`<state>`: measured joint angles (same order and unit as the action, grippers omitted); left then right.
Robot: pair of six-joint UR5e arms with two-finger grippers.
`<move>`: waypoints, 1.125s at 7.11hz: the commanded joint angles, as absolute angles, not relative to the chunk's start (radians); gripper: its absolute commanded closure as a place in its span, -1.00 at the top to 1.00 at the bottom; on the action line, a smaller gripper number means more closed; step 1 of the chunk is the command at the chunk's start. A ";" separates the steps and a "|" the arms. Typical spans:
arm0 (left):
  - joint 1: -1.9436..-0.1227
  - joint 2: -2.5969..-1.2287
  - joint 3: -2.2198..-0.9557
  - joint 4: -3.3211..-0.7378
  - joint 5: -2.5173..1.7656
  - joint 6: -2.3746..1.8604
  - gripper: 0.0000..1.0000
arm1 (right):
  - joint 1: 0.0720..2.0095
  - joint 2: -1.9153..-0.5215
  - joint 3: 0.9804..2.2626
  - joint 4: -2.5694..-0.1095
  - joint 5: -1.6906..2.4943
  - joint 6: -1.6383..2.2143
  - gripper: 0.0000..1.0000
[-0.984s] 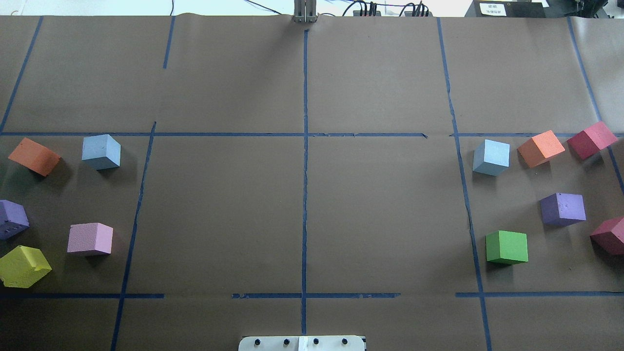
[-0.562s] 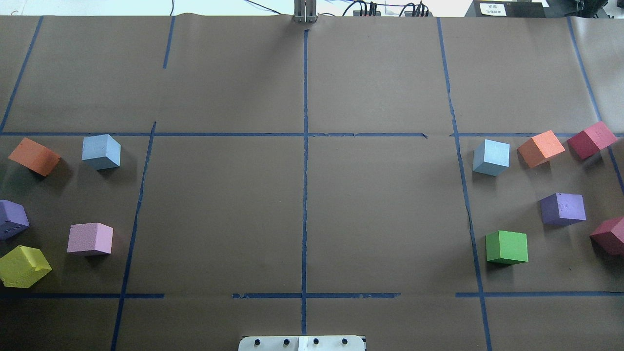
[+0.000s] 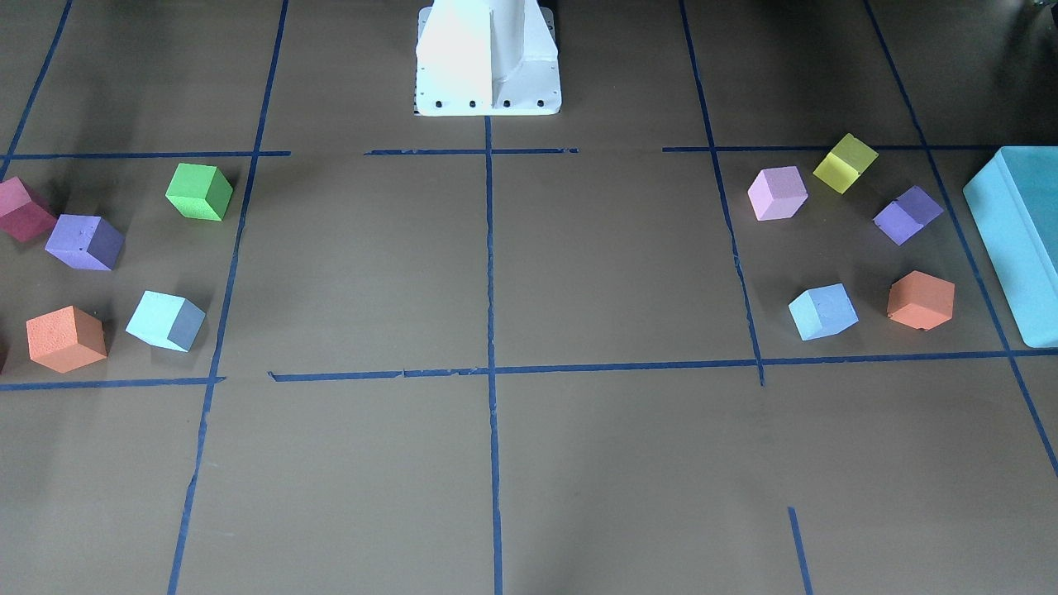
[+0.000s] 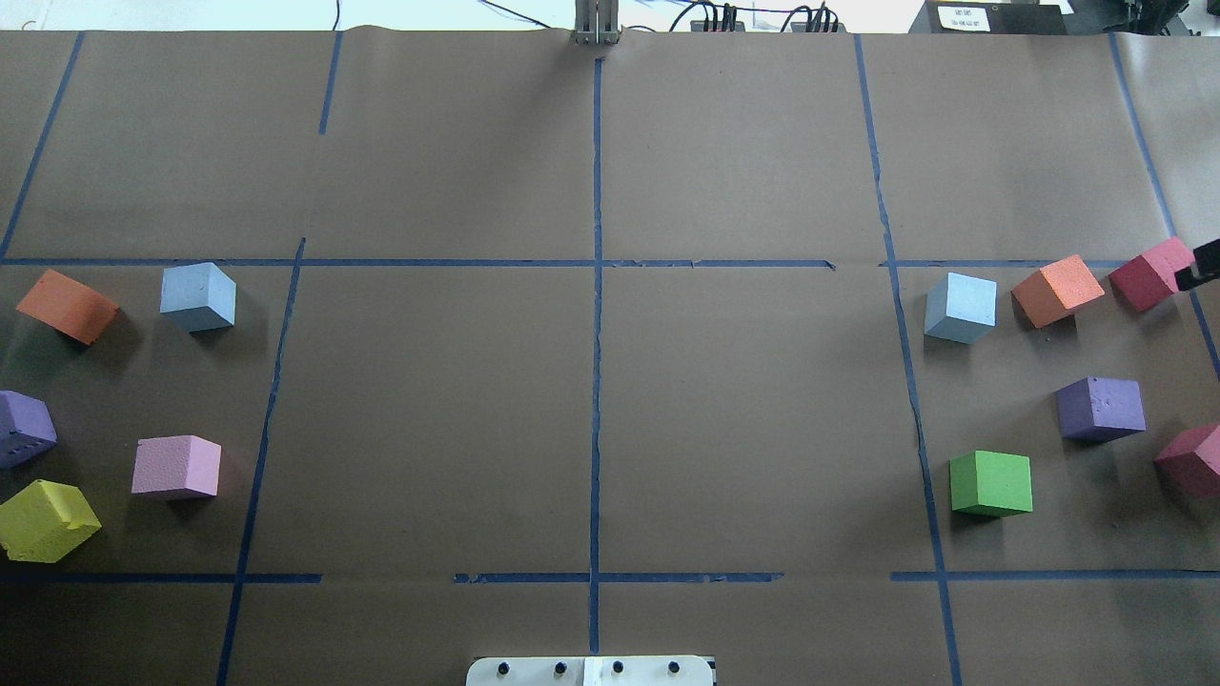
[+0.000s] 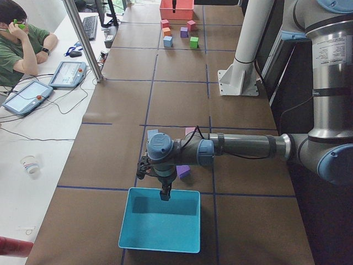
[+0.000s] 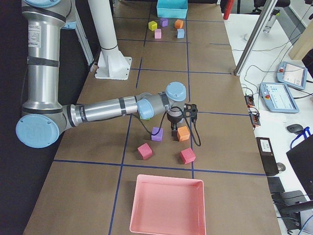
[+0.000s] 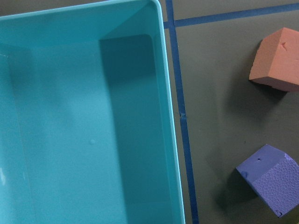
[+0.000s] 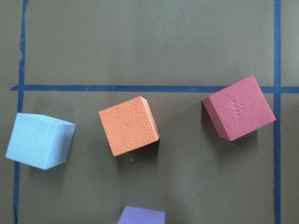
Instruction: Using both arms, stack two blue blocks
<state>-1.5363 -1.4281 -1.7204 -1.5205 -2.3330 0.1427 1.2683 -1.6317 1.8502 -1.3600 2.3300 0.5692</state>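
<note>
counter (image 4: 591, 429): brown paper with a blue tape grid. Cubes sit in a group at each end, so I guess the taped squares in the middle are where the stack goes.

left arm (image 5: 242, 146): stretched out low, with my wrist hanging over the teal bin (image 7: 70, 116) at my left end. That puts it out past the cube group and not over my blue one, so it looks like a parked pose to me.

right arm (image 6: 107, 110): reached out over the right-hand group. The wrist cam looks straight down on three cubes there, which is a decent spot to line up from.

pink tray (image 6: 166, 205): the right end's bin, well apart from the cubes and no part of this job.

sky-blue block (image 4: 197, 296): flat on the counter in the left group, near the inner tape line, nothing touching it.

pale blue block (image 8: 39, 140): in the right group, sitting by the tape line just beside the orange cube (image 8: 128, 125). There's a gap between them but it's a tight neighbour, so I'd come in from the free sides.

left fingers (image 5: 165, 194): pointing down over the bin, carrying nothing I can see. Can't tell if they're spread or pressed together.

right fingers (image 6: 173, 131): hanging over the cubes by the orange one. Same deal, can't tell.

progress: haven't grabbed either blue yet, so basically square one.
</note>
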 commanded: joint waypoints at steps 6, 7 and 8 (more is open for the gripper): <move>-1.537 -1.428 -1.723 -1.522 -2.333 0.143 1.00 | 0.896 -1.457 1.787 -1.293 2.059 1.020 0.99; -1.537 -1.428 -1.723 -1.522 -2.333 0.143 1.00 | 0.887 -1.457 1.775 -1.292 2.043 1.017 0.99; -1.537 -1.428 -1.723 -1.522 -2.333 0.143 1.00 | 0.884 -1.457 1.767 -1.292 2.043 1.011 0.99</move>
<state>-1.5370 -1.4281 -1.7226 -1.5219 -2.3332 0.1426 0.8929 -1.4576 1.7783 -1.2923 2.0509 1.0165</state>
